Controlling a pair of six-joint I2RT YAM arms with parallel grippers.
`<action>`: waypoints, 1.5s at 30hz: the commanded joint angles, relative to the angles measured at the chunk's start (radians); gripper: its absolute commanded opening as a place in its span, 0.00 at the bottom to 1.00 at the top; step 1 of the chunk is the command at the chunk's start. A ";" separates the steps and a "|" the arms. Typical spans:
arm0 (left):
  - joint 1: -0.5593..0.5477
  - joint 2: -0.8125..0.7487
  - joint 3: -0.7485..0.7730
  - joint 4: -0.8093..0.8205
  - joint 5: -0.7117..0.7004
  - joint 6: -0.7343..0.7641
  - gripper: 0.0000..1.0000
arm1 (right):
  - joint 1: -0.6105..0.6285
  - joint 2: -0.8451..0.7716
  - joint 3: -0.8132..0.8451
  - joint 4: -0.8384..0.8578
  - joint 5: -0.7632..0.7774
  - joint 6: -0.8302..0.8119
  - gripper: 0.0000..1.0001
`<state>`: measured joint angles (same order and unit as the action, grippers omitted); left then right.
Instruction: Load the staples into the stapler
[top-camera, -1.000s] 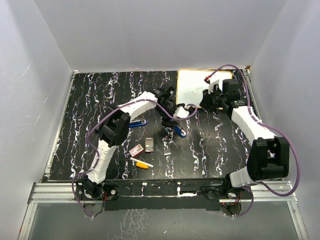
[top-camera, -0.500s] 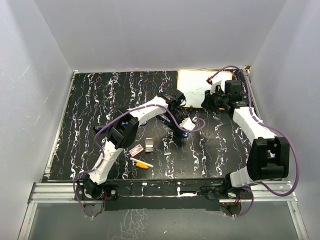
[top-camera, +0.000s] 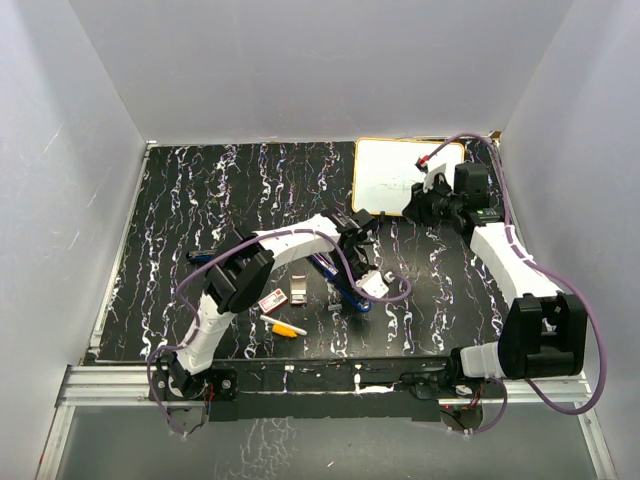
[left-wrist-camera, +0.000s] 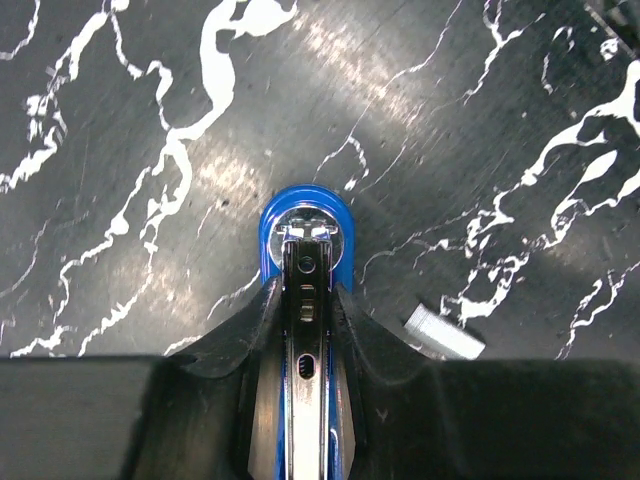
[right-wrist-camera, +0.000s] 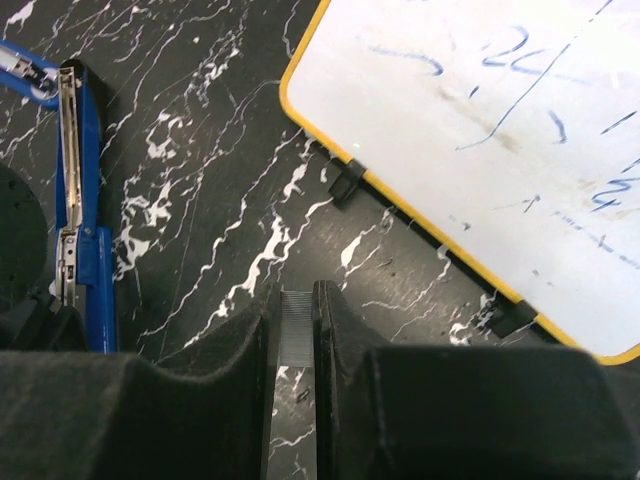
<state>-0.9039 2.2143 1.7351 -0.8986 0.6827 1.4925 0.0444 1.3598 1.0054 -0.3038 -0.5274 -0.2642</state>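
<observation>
Black, white-veined tabletop (top-camera: 200, 200) carrying every item. Yellow-framed whiteboard (top-camera: 385, 175), marked with blue scribbles, lies flat at the far right of the tabletop. Blue stapler (left-wrist-camera: 305, 225), hinged open, lies near the tabletop's middle with its metal magazine facing up. My left fingers (left-wrist-camera: 262, 320) are closed on that magazine, one on each side, just behind the rounded blue end. My right fingers (right-wrist-camera: 258, 330) are beside the whiteboard's near edge, pinched together on a ridged staple strip (right-wrist-camera: 296, 325), apart from the stapler. Yellow-and-white marker (top-camera: 283, 326) lies toward the front edge. Red-and-white staples box (top-camera: 271, 300) sits just behind the marker, left of the stapler. A loose strip (left-wrist-camera: 445, 333) lies on the tabletop just beside the stapler.
</observation>
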 joint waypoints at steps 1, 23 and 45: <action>-0.048 -0.041 -0.017 -0.057 0.024 0.062 0.09 | -0.003 -0.061 -0.029 -0.020 -0.045 -0.018 0.10; -0.083 0.017 0.201 -0.074 -0.043 0.017 0.53 | -0.003 -0.124 -0.085 -0.048 -0.052 0.037 0.09; 0.396 -0.696 -0.326 0.128 -0.148 -0.443 0.70 | 0.420 -0.056 -0.122 0.000 0.196 0.254 0.09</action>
<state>-0.5797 1.5860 1.4445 -0.8391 0.5560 1.1515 0.3836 1.2560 0.8787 -0.3725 -0.3985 -0.0441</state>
